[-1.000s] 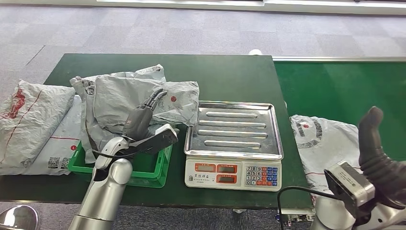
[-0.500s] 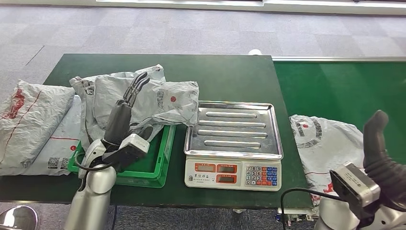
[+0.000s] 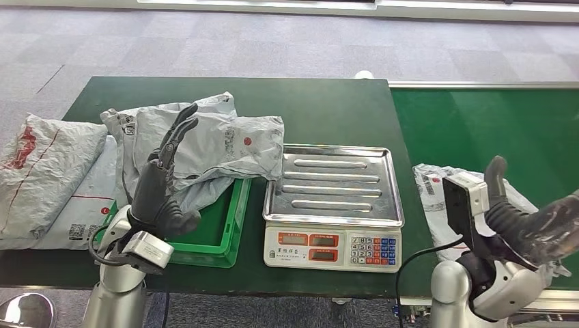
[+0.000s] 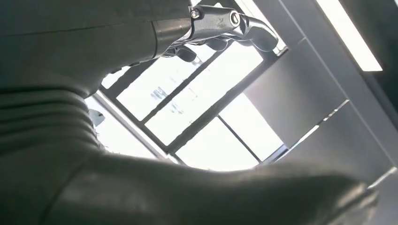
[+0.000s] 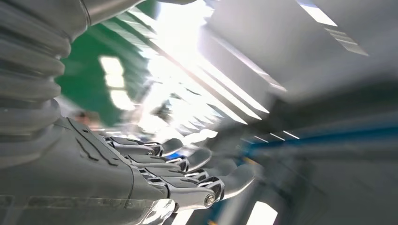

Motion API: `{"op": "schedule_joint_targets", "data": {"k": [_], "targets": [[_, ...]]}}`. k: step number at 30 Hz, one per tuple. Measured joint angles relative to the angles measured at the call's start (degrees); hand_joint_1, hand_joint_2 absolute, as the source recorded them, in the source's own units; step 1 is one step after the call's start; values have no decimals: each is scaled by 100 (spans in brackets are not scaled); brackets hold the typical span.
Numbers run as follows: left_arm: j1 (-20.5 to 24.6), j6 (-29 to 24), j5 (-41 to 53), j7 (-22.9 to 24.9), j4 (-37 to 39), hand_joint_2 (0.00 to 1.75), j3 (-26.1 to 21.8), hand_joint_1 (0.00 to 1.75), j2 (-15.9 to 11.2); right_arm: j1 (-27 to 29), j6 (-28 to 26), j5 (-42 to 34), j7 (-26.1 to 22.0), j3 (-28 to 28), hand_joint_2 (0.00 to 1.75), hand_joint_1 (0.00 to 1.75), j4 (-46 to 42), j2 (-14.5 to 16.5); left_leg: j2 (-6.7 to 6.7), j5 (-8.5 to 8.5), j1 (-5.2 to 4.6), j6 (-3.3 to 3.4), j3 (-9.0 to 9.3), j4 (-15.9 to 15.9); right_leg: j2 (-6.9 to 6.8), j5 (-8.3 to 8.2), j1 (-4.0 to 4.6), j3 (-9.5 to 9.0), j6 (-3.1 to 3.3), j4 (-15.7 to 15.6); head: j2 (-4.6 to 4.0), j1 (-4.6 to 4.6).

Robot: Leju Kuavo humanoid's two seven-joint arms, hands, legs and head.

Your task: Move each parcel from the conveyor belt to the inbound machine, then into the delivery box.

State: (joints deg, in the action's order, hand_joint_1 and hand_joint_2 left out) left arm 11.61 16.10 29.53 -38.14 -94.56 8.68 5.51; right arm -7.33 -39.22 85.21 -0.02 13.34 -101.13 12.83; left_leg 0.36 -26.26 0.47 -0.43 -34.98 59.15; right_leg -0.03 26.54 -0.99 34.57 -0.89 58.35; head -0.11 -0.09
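A crumpled grey parcel (image 3: 212,140) lies draped over the far side of the green delivery box (image 3: 220,247). My left hand (image 3: 164,181) stands over the box's near left corner, fingers (image 3: 179,126) pointing up and apart, holding nothing. In the left wrist view the left hand (image 4: 141,56) has thumb and fingers wide apart against the ceiling. The inbound machine, a scale (image 3: 333,205), has a bare steel tray. Another grey parcel (image 3: 447,198) lies on the green conveyor belt (image 3: 491,123). My right hand (image 3: 529,222) hovers at that parcel's near right side, empty. The background behind the right hand (image 5: 155,178) is blurred in the right wrist view.
Two more parcels lie at the table's left end, a grey one (image 3: 37,171) and a white one (image 3: 85,205) beside the box. The dark green table (image 3: 321,109) meets the belt at a metal edge right of the scale.
My left hand has drawn back from the parcel on the box toward me and to the left, turning its fingers upward. My right hand has swung down and forward beside the belt parcel.
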Motion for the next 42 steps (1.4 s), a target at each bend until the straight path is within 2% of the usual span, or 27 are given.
{"op": "schedule_joint_targets", "data": {"k": [2, 5, 7, 12, 16, 19, 22, 28, 33, 39, 40, 42], "targets": [[-81, 47, -60, -28, -142, 175, 104, 0, -1, -169, 129, 298, 721, 235, 175, 0, 770, -250, -8, 1, -3, 3, -1, 0, -10, -1, -2, -5, -2, -2, 0, 0], [-190, 40, -120, -57, -262, 175, 232, 0, -2, -475, 346, 438, 1203, 594, 175, 0, 1933, -673, -11, 1, -8, 5, 0, 1, -13, -4, -6, -9, -6, -3, 0, 0], [-226, 16, -124, -44, -290, 175, 272, 0, -3, -639, 434, 460, 1337, 740, 175, 0, 2486, -859, -11, 1, -10, 5, 1, 2, -10, -6, -7, -9, -8, -4, 0, 0], [-246, -2, -144, -22, -292, 175, 281, 0, -4, -747, 489, 466, 1439, 848, 175, 0, 2903, -986, -12, 1, -10, 5, 1, 2, -12, -6, -7, -8, -8, -4, 0, 0], [-280, -34, -215, -8, -288, 175, 283, 0, -9, -986, 604, 473, 1684, 1169, 175, 0, 4102, -1334, -16, 0, -9, 2, 0, 2, -11, -2, 4, -3, -4, -4, 0, 0], [-281, -24, -216, -9, -288, 175, 284, 0, -9, -1046, 705, 396, 1721, 1350, 175, 0, 4442, -1443, -17, -1, -8, 2, -1, 0, -13, 1, 4, -2, -2, -4, 0, 0], [-281, 5, -216, -8, -289, 175, 284, 0, -9, -1090, 911, 133, 1563, 1539, 175, 0, 4707, -1518, -15, -2, -6, 1, -1, 0, -11, 1, 2, -2, -2, -4, 0, 0], [-279, 58, -214, 27, -293, 175, 285, 0, 3, -1186, 1919, -578, 1036, 1873, 175, 0, 5171, -1576, -12, -2, -7, 1, -1, 0, -11, 1, -3, -1, -2, -4, 0, 0], [-273, 99, -170, 44, -291, 175, 285, 0, 10, -1152, 2757, -719, 1061, 2023, 175, 0, 5407, -1591, -11, -2, -7, 1, 0, 0, -11, 1, -4, -1, -2, -4, 0, 0], [-269, 106, -54, 95, -289, 175, 284, 0, 61, -1054, 3269, -589, 1104, 2051, 175, 0, 5533, -1590, -11, -3, -7, 1, -1, 0, -10, 1, -2, 0, -2, -4, 0, 0], [-270, 96, -22, 117, -289, 175, 284, 0, 69, -1042, 3309, -570, 1114, 2051, 175, 9, 5540, -1587, -11, -3, -6, 1, -1, 0, -10, 1, -2, -1, -2, -4, 0, 0], [-272, 74, 32, 151, -291, 175, 284, 0, 86, -1025, 3382, -547, 1130, 2049, 175, 96, 5545, -1580, -11, -3, -6, 1, -1, 0, -11, 2, -2, -2, -2, -4, 0, 0]]}}
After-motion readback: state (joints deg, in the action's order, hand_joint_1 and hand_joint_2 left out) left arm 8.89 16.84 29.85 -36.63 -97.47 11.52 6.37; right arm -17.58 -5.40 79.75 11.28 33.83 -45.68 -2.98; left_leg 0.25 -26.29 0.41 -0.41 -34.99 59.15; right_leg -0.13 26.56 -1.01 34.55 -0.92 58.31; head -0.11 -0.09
